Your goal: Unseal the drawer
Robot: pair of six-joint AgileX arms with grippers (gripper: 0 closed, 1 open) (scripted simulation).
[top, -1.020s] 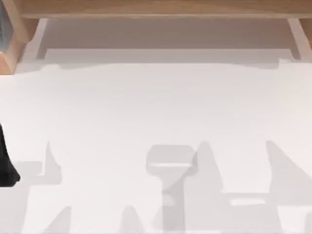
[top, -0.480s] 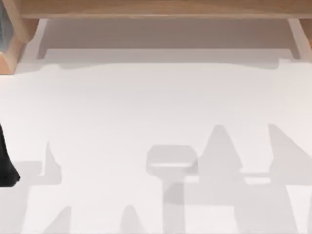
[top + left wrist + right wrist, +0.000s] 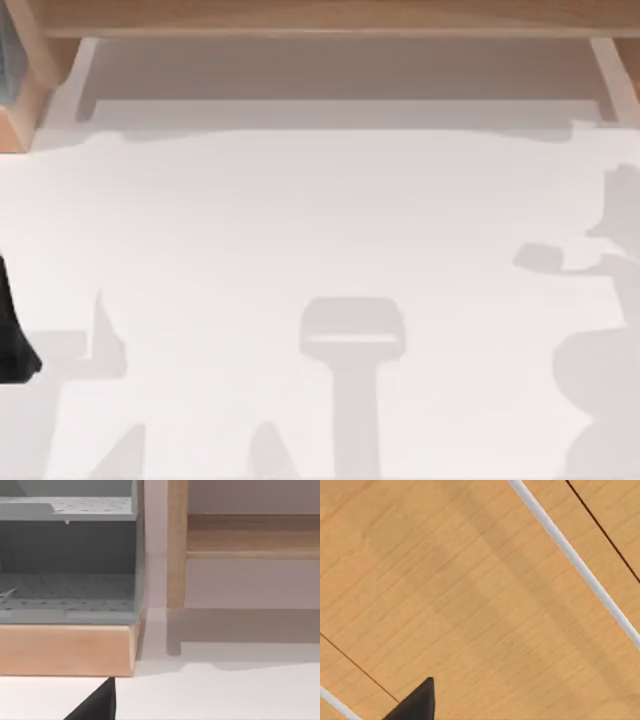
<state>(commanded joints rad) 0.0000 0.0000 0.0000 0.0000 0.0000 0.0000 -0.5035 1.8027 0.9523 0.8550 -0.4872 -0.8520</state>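
Observation:
The drawer (image 3: 470, 595) is a light wooden front seen very close in the right wrist view, bounded by two thin dark seams. A white bar handle (image 3: 570, 555) runs slantwise across it. A black part of my right gripper (image 3: 417, 702) shows just in front of the wood, well away from the handle. In the top view the wooden cabinet (image 3: 320, 18) runs along the table's far edge. My left arm (image 3: 12, 345) is parked at the table's left edge, and a black part of my left gripper (image 3: 97, 705) faces the cabinet's left end.
A grey perforated shelf unit (image 3: 67, 555) sits on a wooden base (image 3: 65, 650) at the far left, beside a wooden upright post (image 3: 176, 545). The white table (image 3: 320, 230) carries only shadows. A second white bar (image 3: 335, 700) lies beyond the lower seam.
The right arm's shadow on the table has swung from the front middle to the far right and toward the cabinet. The left arm has not moved.

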